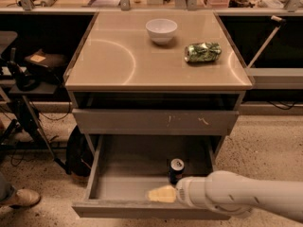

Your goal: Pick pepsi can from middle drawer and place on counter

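Fingers of the gripper are showing as one pale yellow wedge pointing left, so whether they are parted or closed cannot be told; the can is not between them. Above, the counter is sitting on top of the grey cabinet and carrying two things. Below it, the drawer is standing pulled out under a closed, scratched drawer front. The white arm is reaching in from the right, holding the gripper low over the drawer's front part. A white bowl is sitting at the counter's back, and a crushed green can is lying on its side near the right edge. The pepsi can is standing upright in the drawer, right of middle, just behind the gripper.
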`<state>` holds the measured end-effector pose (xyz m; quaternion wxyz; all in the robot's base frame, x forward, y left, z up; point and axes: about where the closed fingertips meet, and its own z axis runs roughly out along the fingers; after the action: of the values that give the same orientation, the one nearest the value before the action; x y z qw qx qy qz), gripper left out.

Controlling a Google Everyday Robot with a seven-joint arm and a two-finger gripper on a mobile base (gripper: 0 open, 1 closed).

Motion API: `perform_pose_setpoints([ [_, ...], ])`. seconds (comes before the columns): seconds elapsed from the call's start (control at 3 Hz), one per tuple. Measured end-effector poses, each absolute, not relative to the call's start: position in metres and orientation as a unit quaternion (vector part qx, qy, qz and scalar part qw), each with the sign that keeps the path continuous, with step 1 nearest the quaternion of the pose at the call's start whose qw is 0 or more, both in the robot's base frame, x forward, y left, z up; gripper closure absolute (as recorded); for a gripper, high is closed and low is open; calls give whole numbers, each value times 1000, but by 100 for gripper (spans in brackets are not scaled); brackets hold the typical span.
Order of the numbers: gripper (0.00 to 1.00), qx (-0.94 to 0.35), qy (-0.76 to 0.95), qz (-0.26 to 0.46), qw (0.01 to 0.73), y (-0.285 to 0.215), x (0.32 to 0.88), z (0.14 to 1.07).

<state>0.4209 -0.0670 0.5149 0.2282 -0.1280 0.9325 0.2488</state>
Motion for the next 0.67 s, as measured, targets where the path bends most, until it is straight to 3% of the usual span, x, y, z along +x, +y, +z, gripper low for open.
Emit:
perform_pose_setpoints([
  [0.67, 0, -139, 924, 231, 270, -50, 446, 515],
])
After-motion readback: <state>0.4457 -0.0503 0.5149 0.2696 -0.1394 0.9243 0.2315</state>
